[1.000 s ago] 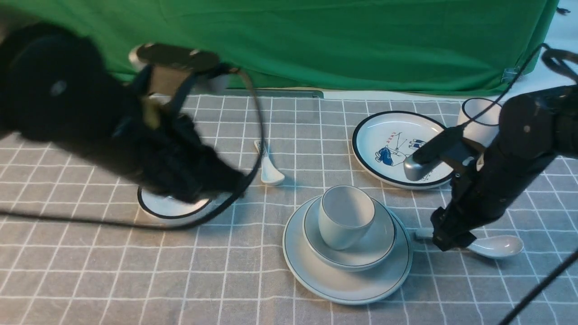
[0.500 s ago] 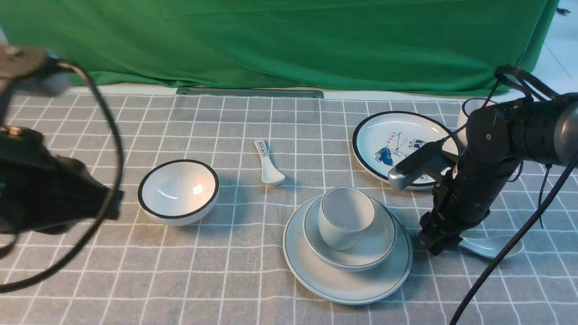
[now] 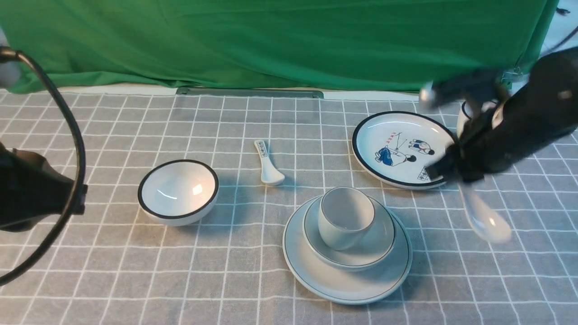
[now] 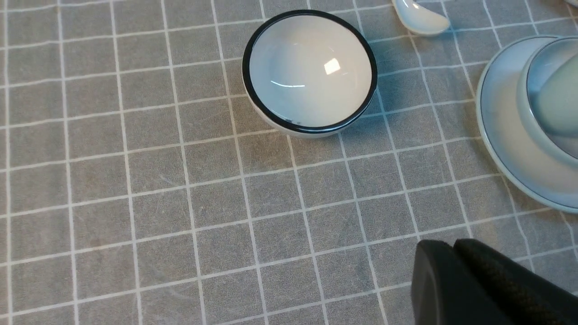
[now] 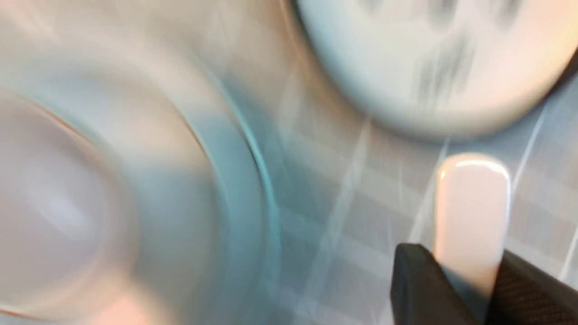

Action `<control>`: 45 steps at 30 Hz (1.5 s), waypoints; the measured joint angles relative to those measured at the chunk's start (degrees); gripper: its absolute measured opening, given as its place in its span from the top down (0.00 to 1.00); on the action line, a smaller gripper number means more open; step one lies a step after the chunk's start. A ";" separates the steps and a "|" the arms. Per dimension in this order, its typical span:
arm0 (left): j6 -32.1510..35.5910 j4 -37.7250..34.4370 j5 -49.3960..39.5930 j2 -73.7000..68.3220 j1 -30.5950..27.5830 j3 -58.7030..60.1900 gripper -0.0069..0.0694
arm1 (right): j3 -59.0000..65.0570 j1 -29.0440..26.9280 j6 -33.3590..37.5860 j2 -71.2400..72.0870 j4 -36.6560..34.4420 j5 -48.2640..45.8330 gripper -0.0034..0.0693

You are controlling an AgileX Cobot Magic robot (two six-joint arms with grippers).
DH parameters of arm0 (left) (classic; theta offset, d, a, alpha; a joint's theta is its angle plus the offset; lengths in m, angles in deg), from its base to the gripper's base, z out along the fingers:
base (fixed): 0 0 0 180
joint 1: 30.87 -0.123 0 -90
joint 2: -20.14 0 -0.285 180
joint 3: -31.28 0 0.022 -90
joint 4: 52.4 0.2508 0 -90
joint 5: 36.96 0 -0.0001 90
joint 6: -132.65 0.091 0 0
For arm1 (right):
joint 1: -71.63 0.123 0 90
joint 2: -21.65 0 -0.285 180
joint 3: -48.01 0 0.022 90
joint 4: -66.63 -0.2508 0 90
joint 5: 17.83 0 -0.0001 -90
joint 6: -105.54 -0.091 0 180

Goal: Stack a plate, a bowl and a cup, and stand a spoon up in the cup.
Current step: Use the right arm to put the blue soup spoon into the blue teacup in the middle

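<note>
Grey checked surface (image 3: 113, 280) extends to a green backdrop (image 3: 271, 40) at the far edge. Right arm is raised over the right side of the surface and is blurred in the front view. The right end effector (image 5: 467, 266) is closed down on the handle of the spoon (image 3: 487, 221), one finger on each side, as the right wrist view shows. Left arm is raised at the left edge, well apart from all crockery. The left end effector (image 4: 453, 247) has its two black fingers pressed together with nothing between them. The plate (image 3: 316, 280) lies flat on the near centre of the surface. A black-rimmed picture plate (image 3: 388, 131) lies beyond it to the right, with no contact between the two. A black-rimmed bowl (image 3: 178, 189) stands alone to the left of centre. The bowl (image 3: 379, 253) sits inside the plate, and the cup (image 3: 343, 221) stands in the bowl, mouth up and leaning slightly. The spoon hangs from the right end effector with its scoop end lowest, clear of the surface, just right of the stack and in front of the picture plate. It is not in the cup. A small spoon (image 3: 270, 171) with printed marks on its handle lies flat behind the stack, between the two black-rimmed pieces.
</note>
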 joint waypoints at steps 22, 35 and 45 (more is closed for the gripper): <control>0.60 0.00 0.54 0.00 0.00 0.00 0.90 | 28.34 14.10 -7.64 -2.69 -0.82 74.82 0.73; 0.60 0.00 0.54 0.00 0.00 0.00 0.90 | 28.34 14.10 -7.64 -6.79 -0.88 75.52 0.69; 0.60 0.00 0.54 0.00 0.00 0.00 0.90 | 28.34 14.10 -7.64 -8.31 -0.88 75.13 0.55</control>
